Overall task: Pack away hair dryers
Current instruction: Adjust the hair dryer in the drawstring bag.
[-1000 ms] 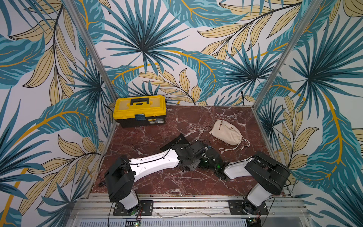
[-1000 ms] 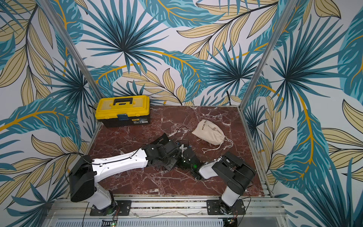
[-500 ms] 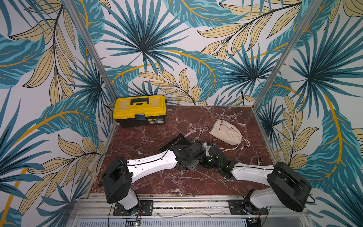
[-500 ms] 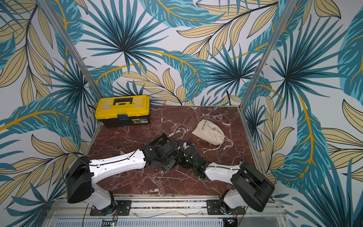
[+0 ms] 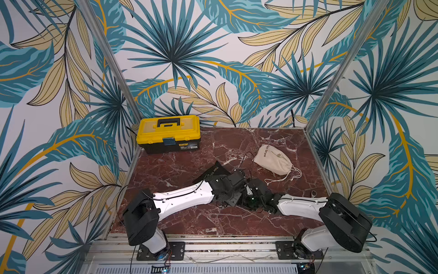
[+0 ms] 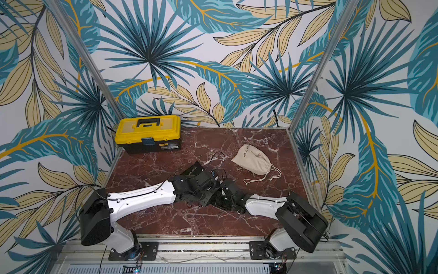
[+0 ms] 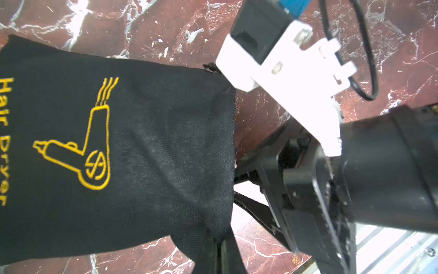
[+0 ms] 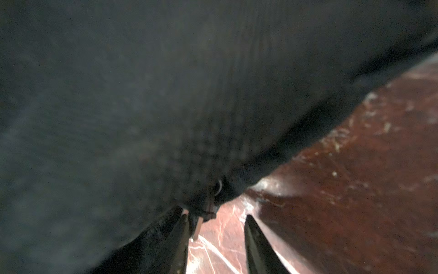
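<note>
The right gripper [image 8: 218, 244] had just spread at the black bag [image 7: 142, 142], its 4 o'clock edge — the left gripper [image 7: 221, 258] pinched it; mouth-opening likely begun.

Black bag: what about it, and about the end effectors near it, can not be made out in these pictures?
- Black bag, contents: its cloth hides them; the right wrist view is blurred, fabric filling it.
- Left end effector, right end effector: in both top views, the arms' wrists cover them.
- Beige bag, contents: cloth hides them.
</note>
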Controlling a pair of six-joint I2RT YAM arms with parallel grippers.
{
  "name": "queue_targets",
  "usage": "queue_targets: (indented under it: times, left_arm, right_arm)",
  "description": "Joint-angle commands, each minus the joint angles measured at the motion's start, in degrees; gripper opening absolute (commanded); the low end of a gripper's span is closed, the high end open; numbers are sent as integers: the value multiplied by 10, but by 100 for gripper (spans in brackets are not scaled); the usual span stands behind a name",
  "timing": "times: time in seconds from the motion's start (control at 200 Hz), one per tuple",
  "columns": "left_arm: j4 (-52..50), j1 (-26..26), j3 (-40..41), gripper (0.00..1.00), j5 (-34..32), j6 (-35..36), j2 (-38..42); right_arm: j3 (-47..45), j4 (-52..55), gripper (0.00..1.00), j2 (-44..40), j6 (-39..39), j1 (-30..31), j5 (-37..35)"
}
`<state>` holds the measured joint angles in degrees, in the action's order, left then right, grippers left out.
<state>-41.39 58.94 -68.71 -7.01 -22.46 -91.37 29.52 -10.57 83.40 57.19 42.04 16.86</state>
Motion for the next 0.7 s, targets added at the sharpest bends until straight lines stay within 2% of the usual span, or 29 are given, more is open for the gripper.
queue_targets:
  times: [0.0,0.16,0.436,0.576,0.696]
  left_arm:
    - [10,0,10,0,2,-6,12]
    - [10,0,13,0,4,-11,13]
    - [12,0,12,0,8,-12,16]
    - [17,0,11,0,14,-14,19]
    - [17,0,16,0,11,-16,25]
  right_arm:
    - [4,-4,40,17,4,0,27]
    - [2,-59,42,45,31,0,35]
    - [-10,-106,44,40,64,0,-1]
    - [-5,-171,41,77,94,0,12]
    - [3,-175,37,92,98,0,14]
